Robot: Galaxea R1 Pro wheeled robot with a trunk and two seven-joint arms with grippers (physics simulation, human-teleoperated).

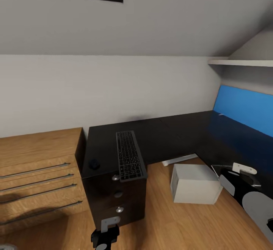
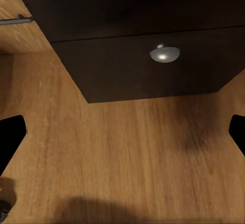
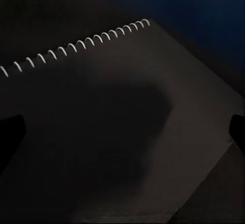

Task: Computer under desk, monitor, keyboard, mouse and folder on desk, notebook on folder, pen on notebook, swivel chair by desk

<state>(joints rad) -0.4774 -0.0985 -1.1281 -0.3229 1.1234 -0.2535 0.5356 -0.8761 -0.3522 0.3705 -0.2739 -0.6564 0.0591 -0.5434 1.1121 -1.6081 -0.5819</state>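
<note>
The L-shaped desk (image 1: 167,128) runs along the pale wall of the bedroom, its blue back panel (image 1: 246,107) on the right arm. The keyboard (image 1: 129,155) lies on the black top above the drawer unit (image 1: 117,197), its near end reaching the front edge, and the mouse (image 1: 94,163) sits just beside it on the left. The grey computer (image 1: 195,183) stands on the wood floor (image 1: 174,223) in the crook of the desk.

The left claw (image 1: 105,236) hangs low in front of the drawer unit; in its wrist view both fingertips (image 2: 10,140) sit wide apart, with a round knob (image 2: 164,54) ahead over the floor.

The right wrist view shows the spiral-bound notebook (image 3: 117,132) lying flat directly below the right claw (image 3: 122,137), whose fingertips stand apart at either side, not touching it. A wooden cabinet (image 1: 38,174) stands left of the desk.
</note>
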